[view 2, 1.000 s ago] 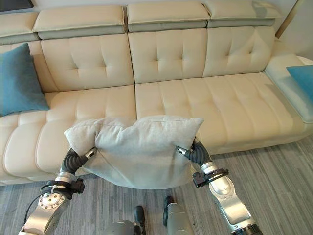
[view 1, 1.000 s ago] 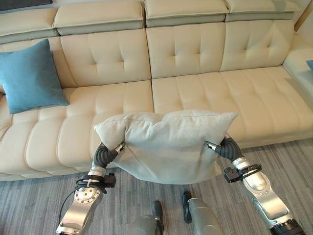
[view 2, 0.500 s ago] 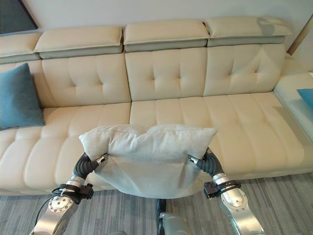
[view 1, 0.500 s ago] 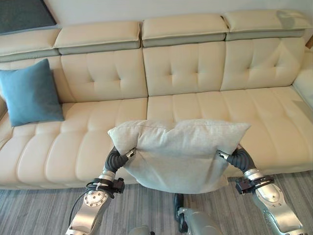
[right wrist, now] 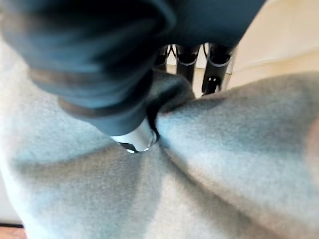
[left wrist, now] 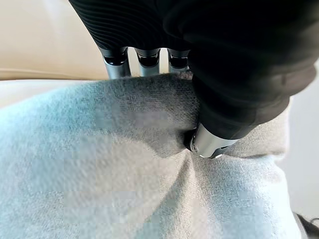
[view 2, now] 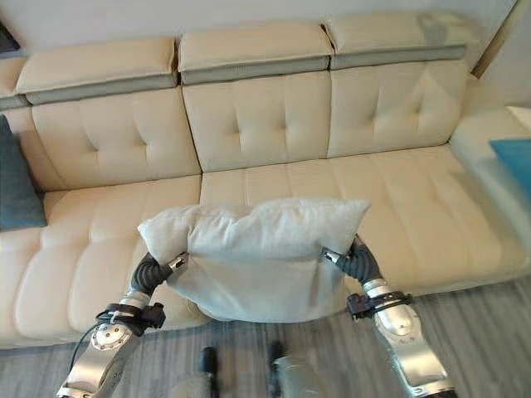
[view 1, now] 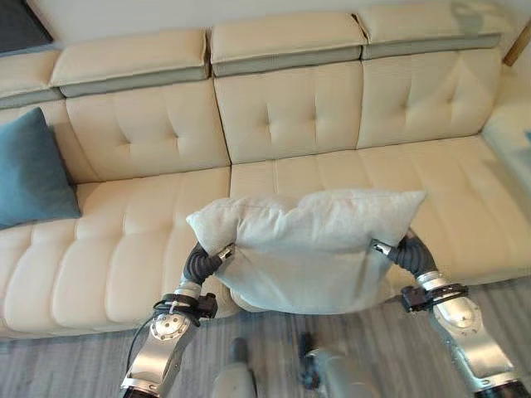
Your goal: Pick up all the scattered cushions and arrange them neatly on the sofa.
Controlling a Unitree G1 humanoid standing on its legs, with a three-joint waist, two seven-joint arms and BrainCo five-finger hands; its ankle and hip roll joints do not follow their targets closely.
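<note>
A pale grey cushion (view 1: 307, 249) hangs in front of the cream sofa (view 1: 274, 108), held between both hands above the front edge of the seat. My left hand (view 1: 203, 263) pinches its left edge, thumb (left wrist: 212, 142) pressed into the cloth and fingers (left wrist: 117, 62) behind it. My right hand (view 1: 404, 252) grips the right edge the same way, its thumb (right wrist: 134, 139) dug into the fabric. A teal cushion (view 1: 29, 170) leans upright against the sofa's backrest at the far left.
The sofa's middle and right seats (view 1: 373, 174) lie bare beyond the held cushion. Another teal cushion (view 2: 513, 157) shows on the sofa's corner section at the right. Grey striped carpet (view 2: 481, 332) covers the floor in front.
The camera has swung right, so the sofa and teal cushion slid left. The grey cushion stays gripped in both hands, now slightly farther over the seat's front edge.
</note>
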